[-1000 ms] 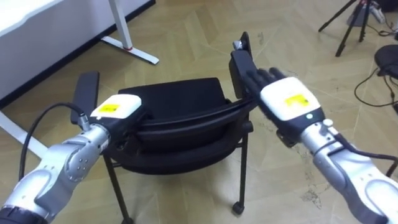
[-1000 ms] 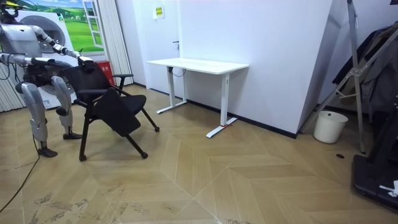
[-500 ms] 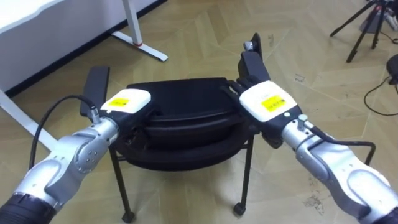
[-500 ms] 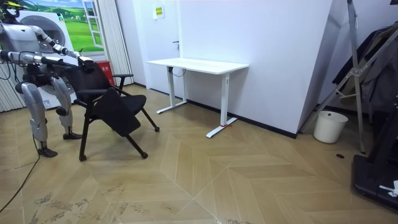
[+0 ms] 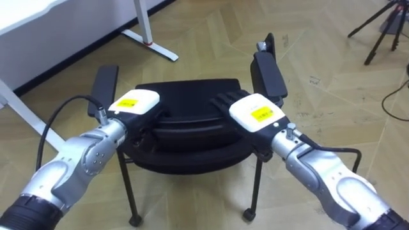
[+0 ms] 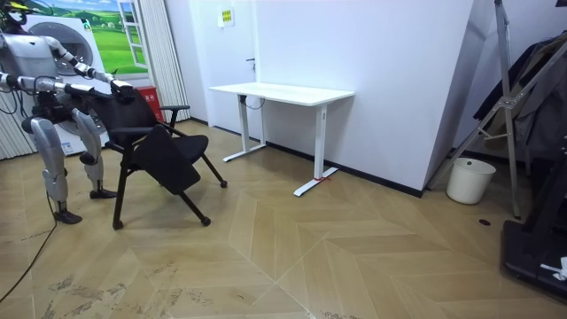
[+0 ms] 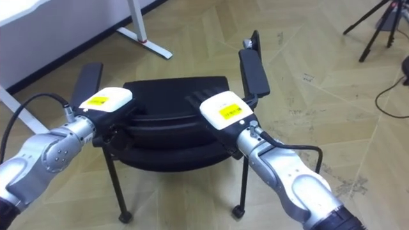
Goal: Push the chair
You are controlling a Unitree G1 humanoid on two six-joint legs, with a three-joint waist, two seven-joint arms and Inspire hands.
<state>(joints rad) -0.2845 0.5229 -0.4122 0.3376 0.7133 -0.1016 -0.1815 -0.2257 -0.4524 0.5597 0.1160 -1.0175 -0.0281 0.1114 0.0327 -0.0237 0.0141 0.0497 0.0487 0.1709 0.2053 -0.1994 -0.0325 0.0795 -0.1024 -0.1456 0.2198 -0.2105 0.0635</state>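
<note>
You are standing directly behind the black chair, which is resting on the wooden floor near the white desk, its backrest turned toward you. Your right hand is lying on the right part of the backrest's top edge, its fingers open and reaching forward over the rim, above the seat. Your left hand is sitting on the left part of the same edge; whether it is gripping cannot be told.

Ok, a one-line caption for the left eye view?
Robot's left hand and right hand on the black chair's backrest, white desk at upper left.
</note>
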